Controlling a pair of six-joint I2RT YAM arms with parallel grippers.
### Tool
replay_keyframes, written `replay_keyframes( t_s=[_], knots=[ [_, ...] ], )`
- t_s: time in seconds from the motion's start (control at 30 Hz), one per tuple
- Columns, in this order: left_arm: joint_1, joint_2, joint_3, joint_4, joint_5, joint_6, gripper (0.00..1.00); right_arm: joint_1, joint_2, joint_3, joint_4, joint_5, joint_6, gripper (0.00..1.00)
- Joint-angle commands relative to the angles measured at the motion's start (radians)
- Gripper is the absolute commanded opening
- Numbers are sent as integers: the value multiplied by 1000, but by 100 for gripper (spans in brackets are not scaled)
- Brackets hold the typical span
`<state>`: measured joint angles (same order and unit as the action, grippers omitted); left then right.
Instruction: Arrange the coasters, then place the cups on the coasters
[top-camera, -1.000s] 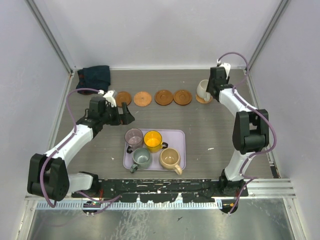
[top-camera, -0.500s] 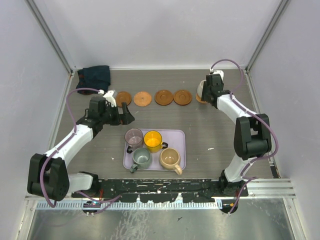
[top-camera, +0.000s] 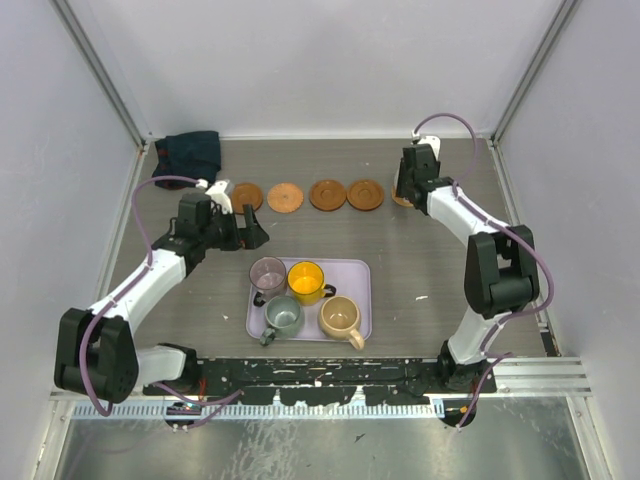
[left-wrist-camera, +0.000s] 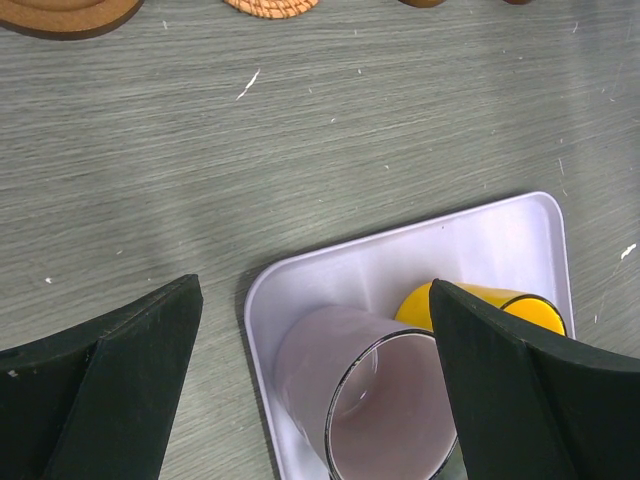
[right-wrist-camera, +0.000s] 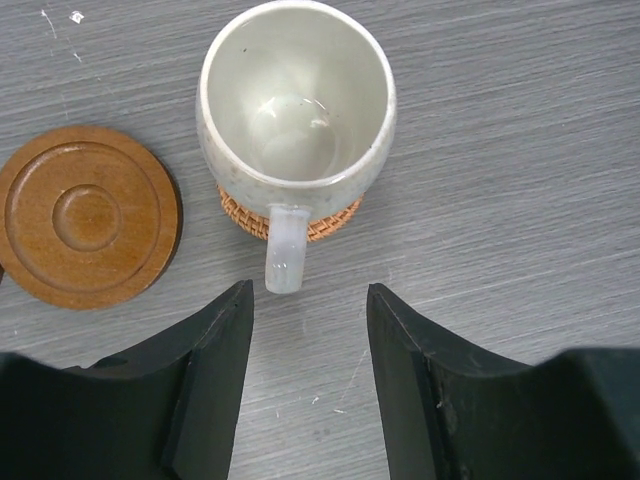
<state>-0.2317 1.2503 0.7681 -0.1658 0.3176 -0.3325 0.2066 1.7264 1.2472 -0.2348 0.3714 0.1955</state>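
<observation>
The right gripper (right-wrist-camera: 308, 300) stands released, its jaws apart and touching nothing, with the handle (right-wrist-camera: 283, 262) just ahead of the gap between them. The cream cup (right-wrist-camera: 297, 110) sits upright on the woven coaster (right-wrist-camera: 335, 222) at the right end of the far row, its handle pointing back at the wrist. We judge that the step in hand is taking hold of the cup again by its handle.

To do that well, we would bring the fingers straight in along the handle's line. We would keep the jaws as wide as they are until the handle is between them, so that neither finger clips the handle and drags the cup off its coaster. The cup's body hides most of the weave, so we cannot be sure it sits centred, and a sideways nudge is the thing to avoid.

The left gripper (left-wrist-camera: 315, 290) hangs wide open, holding nothing, over the corner of the lavender tray (left-wrist-camera: 500, 235) where the mauve cup (left-wrist-camera: 385, 400) stands.

We count five coasters: the woven coaster, the dark wooden coaster (right-wrist-camera: 88, 215) beside it, and three more coasters (top-camera: 285, 197) along the same row. We count five cups: the cream cup, then on the tray the mauve cup, the yellow cup (top-camera: 306, 280), the grey-green cup (top-camera: 283, 315) and the tan cup (top-camera: 340, 316).
</observation>
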Motion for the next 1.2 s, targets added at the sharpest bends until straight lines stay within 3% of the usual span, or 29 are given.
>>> replay_keyframes(
  t_s=[0.0, 0.5, 0.6, 0.8, 1.17],
  knots=[
    [-3, -36, 3, 43, 2, 8, 98, 5, 38, 67, 3, 43, 28, 53],
    [-4, -43, -8, 37, -2, 15, 98, 5, 151, 106, 6, 66, 59, 43],
    [-5, -43, -12, 37, -5, 14, 98, 5, 163, 101, 17, 69, 55, 35],
    [-4, -41, -12, 40, -5, 12, 98, 6, 183, 88, 42, 86, 31, 2],
    [-4, -45, -13, 43, -8, 12, 98, 27, 39, -102, 341, 127, -79, 1]
  ],
)
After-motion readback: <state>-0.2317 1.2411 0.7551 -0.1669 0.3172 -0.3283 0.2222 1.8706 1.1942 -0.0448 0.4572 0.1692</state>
